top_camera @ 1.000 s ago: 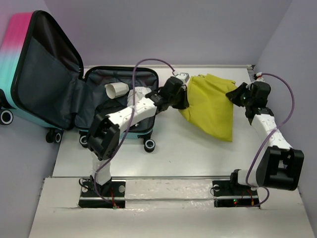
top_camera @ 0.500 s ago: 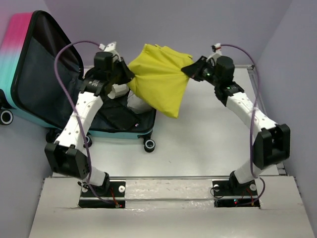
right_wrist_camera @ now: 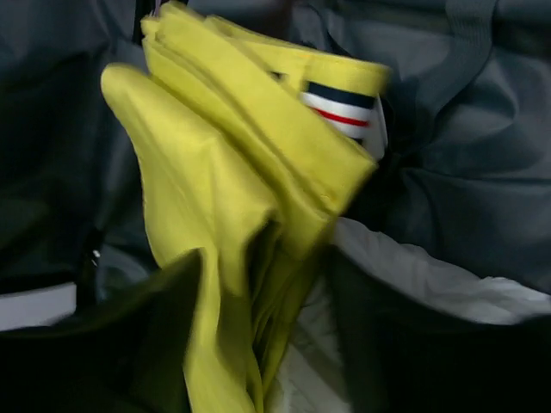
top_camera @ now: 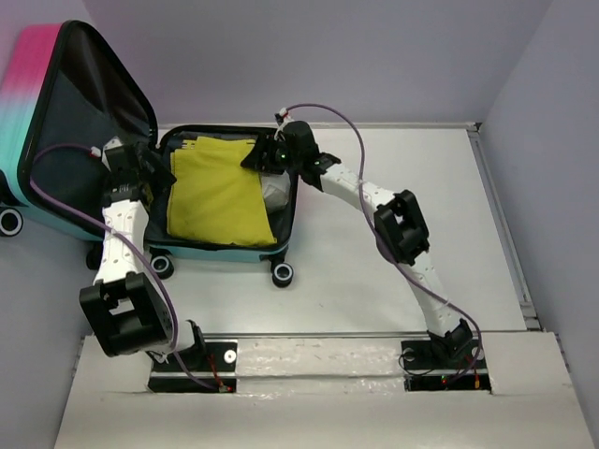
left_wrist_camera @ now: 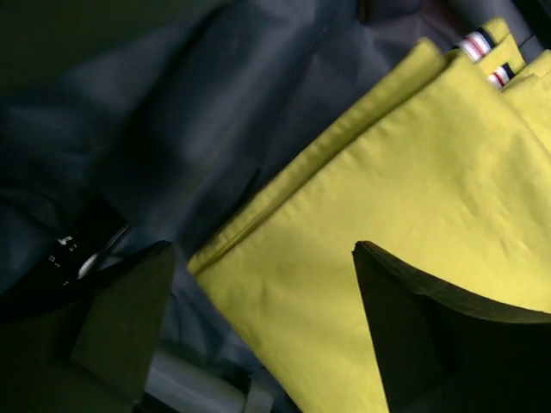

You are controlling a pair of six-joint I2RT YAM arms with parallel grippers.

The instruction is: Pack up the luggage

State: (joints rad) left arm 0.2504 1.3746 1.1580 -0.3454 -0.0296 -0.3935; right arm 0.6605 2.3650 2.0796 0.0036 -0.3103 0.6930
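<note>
Currently looking at luggage (top_camera: 84, 140) in upper left of top view: open, lid standing up at far left, base flat on table (top_camera: 393, 234), wheels (top_camera: 282, 273) at near edge. Seeing yellow cloth (top_camera: 215, 192) folded flat inside base, covering most of grey lining.

Found left gripper (top_camera: 140, 170) at left edge of base, beside the hinge, just beside cloth. From its wrist cam, seeing left gripper (left_wrist_camera: 263, 258) spread wide, holding nothing, hanging over cloth (left_wrist_camera: 413, 172) edge and lining (left_wrist_camera: 172, 112). Can read stacked fold layers along that edge, plus striped tag (left_wrist_camera: 476, 43) at upper right of frame.

Found right gripper (top_camera: 265, 154) at far right corner of base, over cloth corner. From its wrist cam, blurred, but seeing right gripper (right_wrist_camera: 267, 275) with jaws parted and a bunched cloth (right_wrist_camera: 224, 155) fold hanging between fingers (right_wrist_camera: 129, 344). Can make out a gap on right-hand side of fold, so not clamped.

Also noting striped tag (right_wrist_camera: 340, 107) on top of that fold, and a white item (right_wrist_camera: 430, 275) under cloth at right of frame; cannot tell what.
</note>
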